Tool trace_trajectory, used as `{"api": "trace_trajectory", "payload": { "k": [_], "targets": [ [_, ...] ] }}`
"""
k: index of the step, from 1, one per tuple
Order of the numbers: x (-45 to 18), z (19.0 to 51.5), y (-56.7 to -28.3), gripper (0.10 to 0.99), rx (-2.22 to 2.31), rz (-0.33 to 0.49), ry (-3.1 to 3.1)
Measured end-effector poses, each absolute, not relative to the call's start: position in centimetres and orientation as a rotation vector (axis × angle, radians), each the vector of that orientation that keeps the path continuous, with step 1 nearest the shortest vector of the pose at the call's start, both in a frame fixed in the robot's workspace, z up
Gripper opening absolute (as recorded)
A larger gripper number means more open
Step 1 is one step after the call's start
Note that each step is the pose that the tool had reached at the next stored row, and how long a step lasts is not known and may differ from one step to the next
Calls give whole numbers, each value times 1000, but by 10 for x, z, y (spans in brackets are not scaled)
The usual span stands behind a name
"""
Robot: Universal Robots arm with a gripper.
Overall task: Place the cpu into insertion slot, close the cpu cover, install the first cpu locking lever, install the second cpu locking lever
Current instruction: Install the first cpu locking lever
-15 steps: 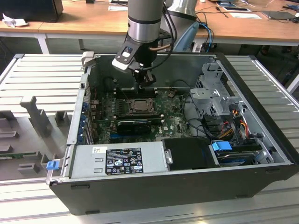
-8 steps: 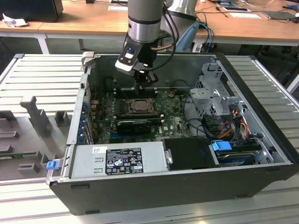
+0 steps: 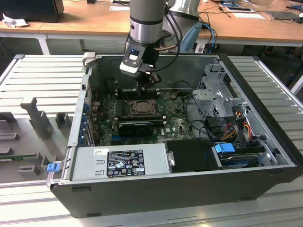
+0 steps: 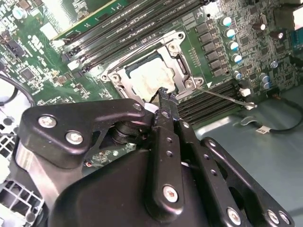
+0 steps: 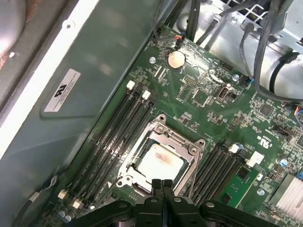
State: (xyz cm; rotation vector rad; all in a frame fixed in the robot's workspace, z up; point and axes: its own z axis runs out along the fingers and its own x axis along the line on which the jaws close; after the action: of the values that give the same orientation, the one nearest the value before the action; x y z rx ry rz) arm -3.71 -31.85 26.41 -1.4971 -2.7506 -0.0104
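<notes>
Pressed together into one black blade, the jaws point down at the rim of the thin dark-silvery square cover plate (image 5: pixel 179 135). Whether the tip touches it, I cannot tell. Just beyond the tip, the pale silvery-beige square cpu (image 5: pixel 158 163) lies flat in the dark-framed insertion slot (image 3: pixel 140 108), showing through the plate's cut-out. A thin steel lever (image 4: pixel 222 96) angles off one corner over the green circuit board (image 5: pixel 208 94).

Exterior view: case open over insertion slot (image 3: pixel 141 108); drive cage (image 3: pixel 215 94) 3 o'clock, power supply (image 3: pixel 120 163) 6, side wall (image 3: pixel 86 113) 9.
</notes>
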Motion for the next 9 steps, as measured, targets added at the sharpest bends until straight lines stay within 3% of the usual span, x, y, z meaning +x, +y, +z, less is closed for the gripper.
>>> {"api": "trace_trajectory", "payload": {
  "k": [9],
  "targets": [
    [-37,264,-318,106,-1371,-10,-2815]
  ]
}}
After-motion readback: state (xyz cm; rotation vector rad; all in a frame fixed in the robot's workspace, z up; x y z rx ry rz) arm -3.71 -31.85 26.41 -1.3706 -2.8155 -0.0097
